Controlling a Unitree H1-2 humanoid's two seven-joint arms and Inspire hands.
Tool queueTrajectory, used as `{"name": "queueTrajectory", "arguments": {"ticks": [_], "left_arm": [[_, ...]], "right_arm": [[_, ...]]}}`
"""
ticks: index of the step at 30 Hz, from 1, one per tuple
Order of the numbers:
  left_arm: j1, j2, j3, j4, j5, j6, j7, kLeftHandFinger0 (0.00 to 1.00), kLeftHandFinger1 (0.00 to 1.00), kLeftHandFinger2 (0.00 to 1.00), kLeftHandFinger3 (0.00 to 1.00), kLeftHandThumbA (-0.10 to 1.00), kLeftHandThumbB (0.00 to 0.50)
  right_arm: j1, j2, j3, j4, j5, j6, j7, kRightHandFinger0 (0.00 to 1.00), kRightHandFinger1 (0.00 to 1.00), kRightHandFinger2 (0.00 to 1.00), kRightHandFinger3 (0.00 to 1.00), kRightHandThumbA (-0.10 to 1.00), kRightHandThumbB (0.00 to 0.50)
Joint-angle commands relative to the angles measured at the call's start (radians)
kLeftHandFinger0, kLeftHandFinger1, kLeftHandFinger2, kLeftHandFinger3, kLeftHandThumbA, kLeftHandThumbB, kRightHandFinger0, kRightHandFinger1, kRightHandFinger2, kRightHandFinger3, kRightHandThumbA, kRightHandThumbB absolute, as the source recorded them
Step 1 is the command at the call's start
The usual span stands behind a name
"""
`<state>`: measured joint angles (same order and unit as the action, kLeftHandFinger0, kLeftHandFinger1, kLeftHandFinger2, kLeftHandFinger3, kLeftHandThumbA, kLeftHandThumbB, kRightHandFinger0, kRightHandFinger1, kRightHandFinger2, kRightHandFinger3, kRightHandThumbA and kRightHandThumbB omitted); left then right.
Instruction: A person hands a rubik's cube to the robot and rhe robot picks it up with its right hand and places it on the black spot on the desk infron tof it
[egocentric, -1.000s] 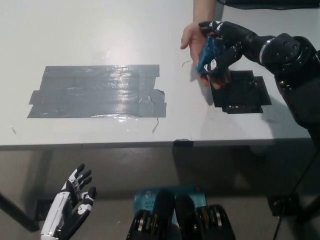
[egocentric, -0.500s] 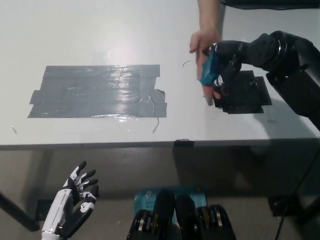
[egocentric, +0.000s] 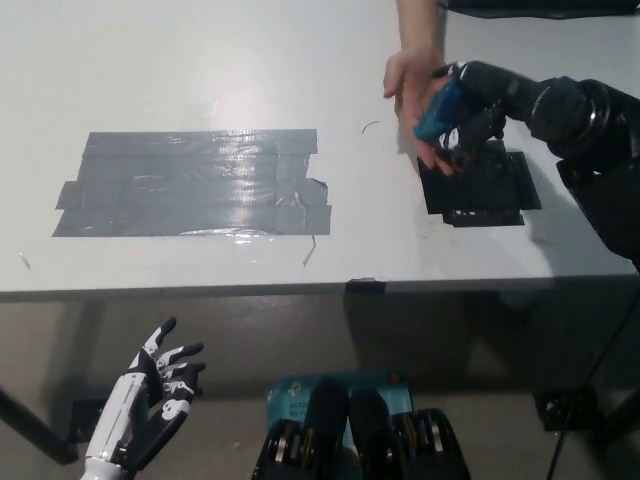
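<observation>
Nearest, the left hand (egocentric: 150, 400) hangs below the desk (egocentric: 200, 60) edge with its fingers spread and empty, much as half a second ago. On the desk, the grey tape patch (egocentric: 195, 183) lies well to the left of the black spot (egocentric: 480, 190), both unmoved. Farther back, the right hand (egocentric: 470, 110) is closed around the cube (egocentric: 437, 108), holding it over the spot's far left corner; it has shifted slightly farther and right since the earlier frame. A person's hand (egocentric: 412, 85) is open palm-up beneath the cube.
</observation>
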<state>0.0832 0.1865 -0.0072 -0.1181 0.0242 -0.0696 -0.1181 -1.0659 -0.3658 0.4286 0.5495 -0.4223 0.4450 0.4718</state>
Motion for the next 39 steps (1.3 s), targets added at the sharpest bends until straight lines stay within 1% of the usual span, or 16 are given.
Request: {"name": "queueTrajectory", "arguments": {"ticks": [1,4,5,6,7,8,11,12,16,18,23,28,35,37,38,39], "left_arm": [[-0.012,0.017,-0.003,-0.025,-0.004,-0.009,-0.016,0.59,0.71,0.78,1.00,0.57,0.252],[-0.017,0.018,-0.001,-0.024,-0.007,-0.010,-0.020,0.58,0.71,0.77,0.99,0.58,0.262],[-0.016,0.016,-0.001,-0.022,-0.010,-0.012,-0.021,0.58,0.70,0.77,0.98,0.59,0.271],[-0.016,0.016,-0.001,-0.022,-0.010,-0.012,-0.021,0.58,0.70,0.77,0.98,0.59,0.272],[-0.019,0.015,0.001,-0.023,-0.014,-0.003,-0.022,0.58,0.70,0.77,0.97,0.60,0.287],[-0.016,0.015,0.001,-0.025,-0.018,-0.001,-0.024,0.58,0.70,0.77,0.96,0.60,0.294],[-0.014,0.017,0.000,-0.025,-0.018,-0.001,-0.026,0.57,0.69,0.77,0.95,0.60,0.299],[-0.014,0.017,-0.001,-0.024,-0.017,-0.002,-0.026,0.56,0.69,0.77,0.95,0.61,0.298],[-0.005,0.019,-0.005,-0.038,-0.014,0.003,-0.029,0.55,0.68,0.76,0.94,0.58,0.275],[-0.006,0.018,-0.006,-0.048,-0.015,0.018,-0.030,0.55,0.67,0.76,0.94,0.57,0.263],[-0.012,0.017,-0.010,-0.048,-0.006,0.019,-0.029,0.54,0.67,0.76,0.93,0.58,0.280],[-0.010,0.016,-0.008,-0.046,-0.013,0.014,-0.029,0.53,0.66,0.75,0.92,0.54,0.255],[-0.019,0.017,-0.011,-0.050,-0.001,0.021,-0.029,0.51,0.64,0.74,0.88,0.54,0.251],[-0.020,0.018,-0.011,-0.051,0.001,0.019,-0.030,0.51,0.64,0.74,0.87,0.53,0.240],[-0.020,0.018,-0.012,-0.051,0.003,0.018,-0.031,0.51,0.64,0.74,0.87,0.53,0.247],[-0.022,0.019,-0.011,-0.050,0.005,0.015,-0.032,0.51,0.64,0.74,0.87,0.53,0.248]], "right_arm": [[-0.052,0.012,-0.083,-0.064,-0.006,-0.075,-0.145,0.10,0.63,0.94,0.94,-0.10,0.170],[-0.067,0.018,-0.125,-0.114,-0.013,-0.061,-0.173,0.07,0.62,0.99,1.00,-0.10,0.151],[-0.077,0.017,-0.125,-0.127,-0.042,-0.062,-0.203,0.33,0.96,1.00,1.00,-0.10,0.176],[-0.077,0.018,-0.127,-0.129,-0.047,-0.063,-0.207,0.65,1.00,1.00,1.00,-0.10,0.158],[-0.091,0.018,-0.138,-0.116,-0.043,-0.100,-0.229,0.67,1.00,1.00,0.96,-0.10,0.166],[-0.095,0.012,-0.145,-0.108,-0.034,-0.121,-0.229,0.46,0.86,0.83,0.97,-0.10,0.172],[-0.095,-0.002,-0.149,-0.093,-0.036,-0.130,-0.220,0.15,0.44,0.82,1.00,-0.10,0.187],[-0.094,-0.005,-0.148,-0.089,-0.037,-0.126,-0.217,0.06,0.44,0.91,0.99,-0.10,0.182],[-0.060,-0.019,-0.162,-0.056,-0.027,-0.104,-0.215,0.08,0.57,0.96,0.97,-0.10,0.178],[-0.053,-0.024,-0.155,-0.022,-0.037,-0.105,-0.219,0.12,0.60,0.93,0.92,-0.10,0.228],[-0.029,-0.018,-0.156,0.068,-0.020,-0.126,-0.223,0.09,0.57,0.91,0.81,-0.10,0.221],[0.006,-0.009,-0.114,0.126,-0.049,-0.130,-0.213,0.00,0.62,0.95,0.97,-0.10,0.222],[0.036,0.009,-0.092,0.170,-0.044,-0.142,-0.213,0.01,0.63,0.96,1.00,-0.10,0.204],[0.036,0.013,-0.087,0.167,-0.039,-0.118,-0.186,0.05,0.69,1.00,1.00,-0.10,0.205],[0.031,0.015,-0.074,0.179,-0.040,-0.120,-0.169,0.29,0.96,1.00,1.00,-0.10,0.211],[0.028,0.014,-0.067,0.180,-0.036,-0.114,-0.150,0.63,1.00,1.00,1.00,-0.07,0.278]]}}
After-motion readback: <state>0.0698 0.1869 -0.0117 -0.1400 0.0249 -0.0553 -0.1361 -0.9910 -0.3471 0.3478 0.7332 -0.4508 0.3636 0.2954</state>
